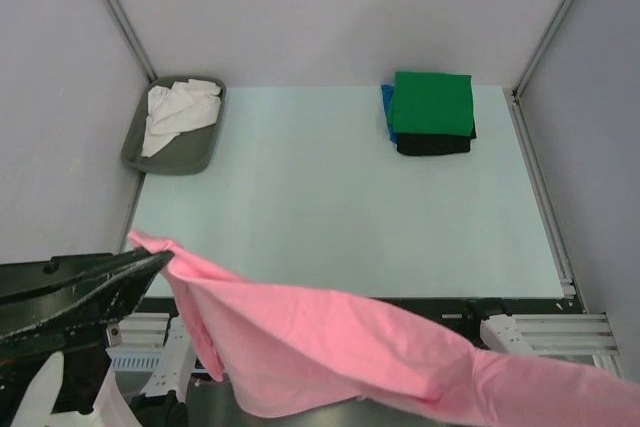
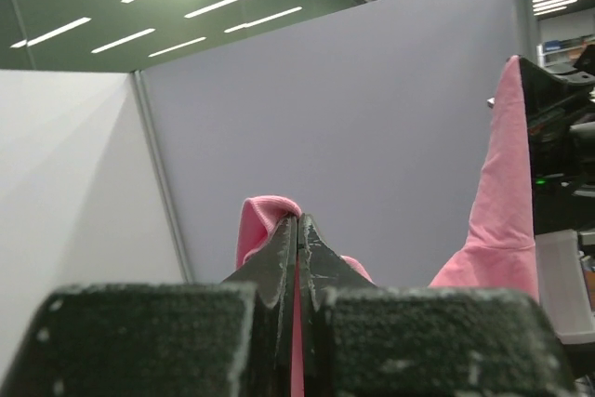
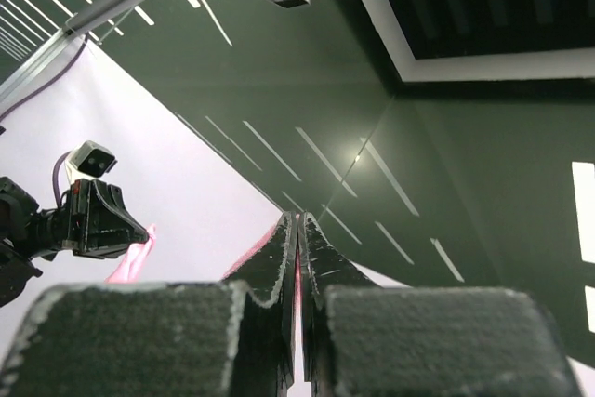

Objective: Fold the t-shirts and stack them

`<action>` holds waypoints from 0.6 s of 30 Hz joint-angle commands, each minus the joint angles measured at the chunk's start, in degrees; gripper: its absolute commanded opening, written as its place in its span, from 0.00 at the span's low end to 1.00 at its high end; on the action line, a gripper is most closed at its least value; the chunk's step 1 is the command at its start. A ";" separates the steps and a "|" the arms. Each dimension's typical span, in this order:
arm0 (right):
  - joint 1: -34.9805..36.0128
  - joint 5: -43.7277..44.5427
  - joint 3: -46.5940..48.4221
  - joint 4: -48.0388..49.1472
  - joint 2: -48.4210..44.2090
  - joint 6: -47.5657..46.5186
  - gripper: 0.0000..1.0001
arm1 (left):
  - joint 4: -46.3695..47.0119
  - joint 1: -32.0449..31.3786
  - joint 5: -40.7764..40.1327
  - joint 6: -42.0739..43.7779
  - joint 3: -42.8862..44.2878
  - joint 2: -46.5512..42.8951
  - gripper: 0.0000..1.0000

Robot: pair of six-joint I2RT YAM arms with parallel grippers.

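The pink t-shirt (image 1: 330,342) hangs stretched in the air over the table's near edge, sagging between both grippers. My left gripper (image 1: 163,260) is shut on one corner of it, and pink cloth (image 2: 265,220) pokes out beside the closed fingertips (image 2: 284,244). My right gripper (image 3: 298,218) is shut on the other end, with a pink strip showing between its jaws; it lies outside the top view at the lower right. Folded green (image 1: 432,102), blue (image 1: 387,112) and black (image 1: 432,144) t-shirts lie stacked at the back right. A crumpled white t-shirt (image 1: 178,112) lies in the tray.
The grey rounded tray (image 1: 175,159) sits at the back left corner of the pale table (image 1: 330,207). Grey walls close in the left, back and right sides. Metal arm mounts (image 1: 550,332) run along the near edge.
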 commanded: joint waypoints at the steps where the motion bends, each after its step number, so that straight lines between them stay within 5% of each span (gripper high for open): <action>1: -1.83 -1.56 1.71 4.81 4.40 4.66 0.00 | 5.71 -0.39 1.36 -4.67 2.18 2.47 0.00; 8: -2.97 -0.60 4.54 5.00 7.31 6.69 0.00 | 1.77 -1.01 -0.13 -1.00 3.34 2.84 0.00; 18: -3.51 9.58 -24.53 2.18 5.64 0.98 0.00 | 8.52 -1.09 -7.25 1.65 -38.98 0.54 0.00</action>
